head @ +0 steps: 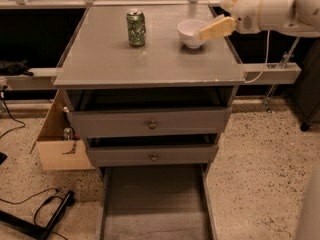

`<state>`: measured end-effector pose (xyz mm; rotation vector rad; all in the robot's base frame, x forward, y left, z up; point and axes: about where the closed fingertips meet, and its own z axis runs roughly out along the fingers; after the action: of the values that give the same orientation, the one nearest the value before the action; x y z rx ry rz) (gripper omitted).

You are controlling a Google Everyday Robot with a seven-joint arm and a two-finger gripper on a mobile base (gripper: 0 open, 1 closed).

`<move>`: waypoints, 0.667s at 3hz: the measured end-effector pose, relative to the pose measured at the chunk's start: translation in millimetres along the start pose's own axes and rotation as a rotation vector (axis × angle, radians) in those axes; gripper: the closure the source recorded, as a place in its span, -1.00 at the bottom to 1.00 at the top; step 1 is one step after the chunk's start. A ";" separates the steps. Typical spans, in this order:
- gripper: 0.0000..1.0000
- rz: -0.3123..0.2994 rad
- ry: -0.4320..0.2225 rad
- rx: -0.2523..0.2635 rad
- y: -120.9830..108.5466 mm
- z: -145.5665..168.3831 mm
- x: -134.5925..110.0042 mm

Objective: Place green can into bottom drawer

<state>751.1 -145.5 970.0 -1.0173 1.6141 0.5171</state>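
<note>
The green can [136, 28] stands upright on the grey cabinet top [115, 64], toward the back and left of centre. The bottom drawer [155, 204] is pulled out at floor level, its flat grey floor bare. My gripper [216, 29] reaches in from the upper right on a white arm; its tan fingers hover at the right rim of the white bowl [192, 33], well to the right of the can.
Two grey drawers with brass knobs [152, 125] sit slightly pulled out above the bottom drawer. An open cardboard box [57, 144] with a bottle stands on the floor at the left. Cables [45, 209] lie on the speckled floor at lower left.
</note>
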 end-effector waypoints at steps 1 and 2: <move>-1.00 0.023 -0.042 0.012 -27.2 47.2 -20.1; -1.00 0.038 -0.100 0.016 -41.0 86.4 -40.9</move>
<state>834.7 -86.7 989.7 -0.9360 1.5484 0.5710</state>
